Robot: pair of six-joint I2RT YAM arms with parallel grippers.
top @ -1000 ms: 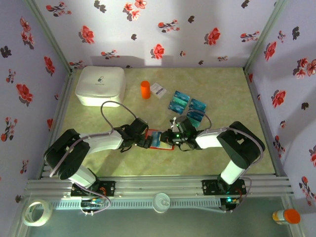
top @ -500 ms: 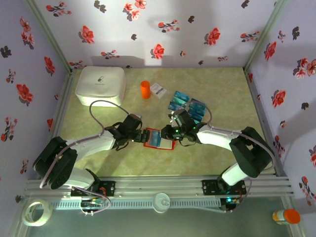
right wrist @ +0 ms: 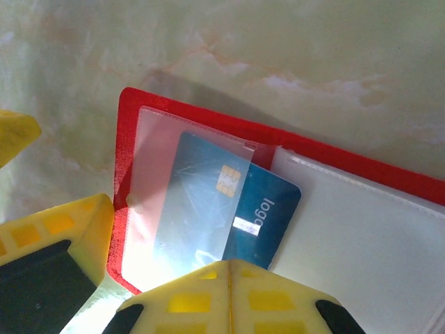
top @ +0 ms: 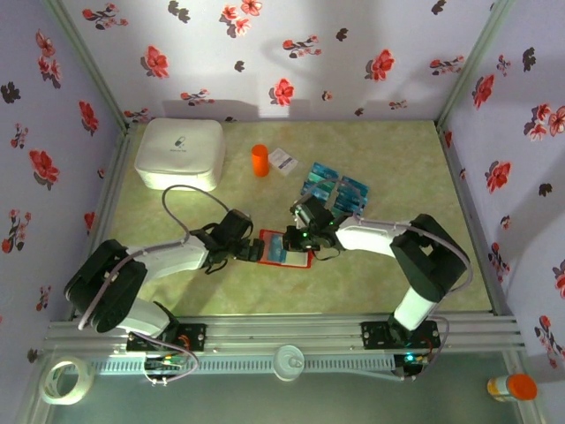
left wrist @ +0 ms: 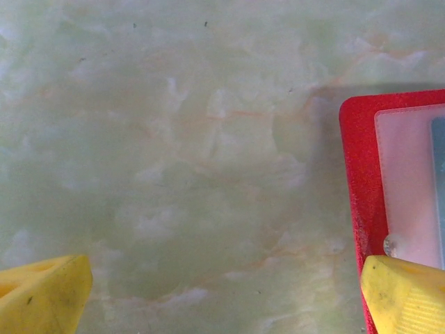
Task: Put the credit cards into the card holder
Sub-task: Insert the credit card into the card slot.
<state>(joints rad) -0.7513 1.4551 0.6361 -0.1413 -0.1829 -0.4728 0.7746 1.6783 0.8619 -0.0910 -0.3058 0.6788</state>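
Marbled table (top: 397,274): left fingers (left wrist: 42,296) spread, right fingers (right wrist: 181,303) together; right-wrist close-up, card (right wrist: 261,209) half-pocketed in holder (right wrist: 361,170).

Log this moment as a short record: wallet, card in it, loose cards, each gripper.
wallet: red, lying open on the table, clear pockets up
card: blue, partly under a clear pocket
loose cards: blue, clustered beyond the wallet
left gripper: open, one finger at the wallet's edge
right gripper: shut, tips at the card's near edge; a pinch cannot be told
other: white box, orange cylinder
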